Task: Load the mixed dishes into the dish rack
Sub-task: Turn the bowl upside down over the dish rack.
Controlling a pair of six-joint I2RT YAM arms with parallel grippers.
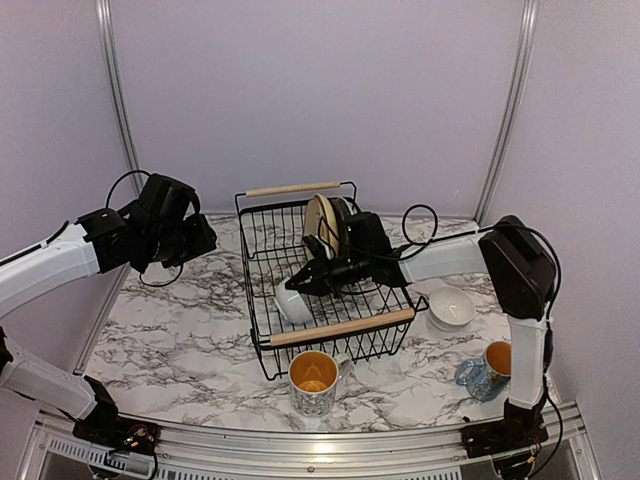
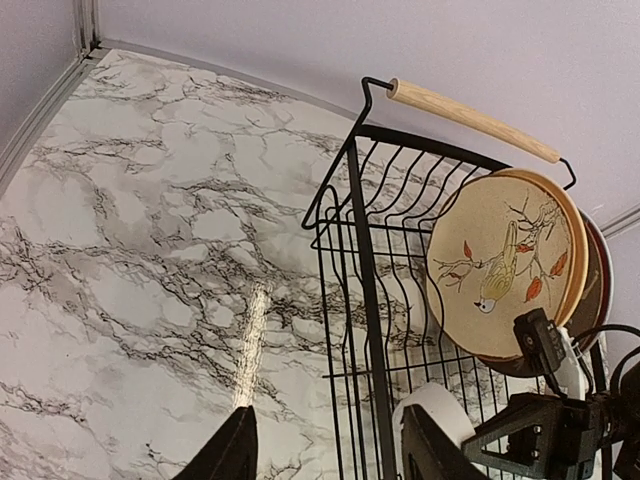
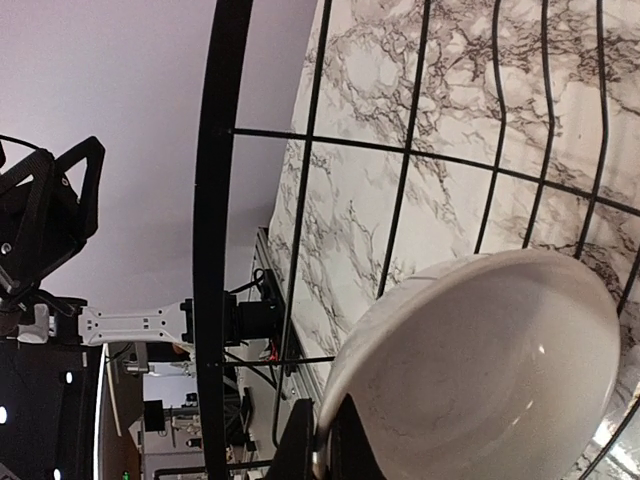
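Seen from above, the right end effector (image 1: 302, 284) reaches inside the dish rack (image 1: 345, 327), clenched on the rim of a small white bowl (image 1: 293, 304) held tilted, low near the front handle. It would be best to settle the bowl fully onto the wires, clear of the standing plates (image 1: 325, 226), before letting go. The left end effector (image 2: 328, 432) hovers spread and empty beside the rack. A second bowl (image 1: 452, 306), a front mug (image 1: 314, 381) and a right mug (image 1: 485, 370) sit on the tabletop (image 1: 180, 335). The plates overlap, so their count is unclear, as is whether the bowl touches the wires.
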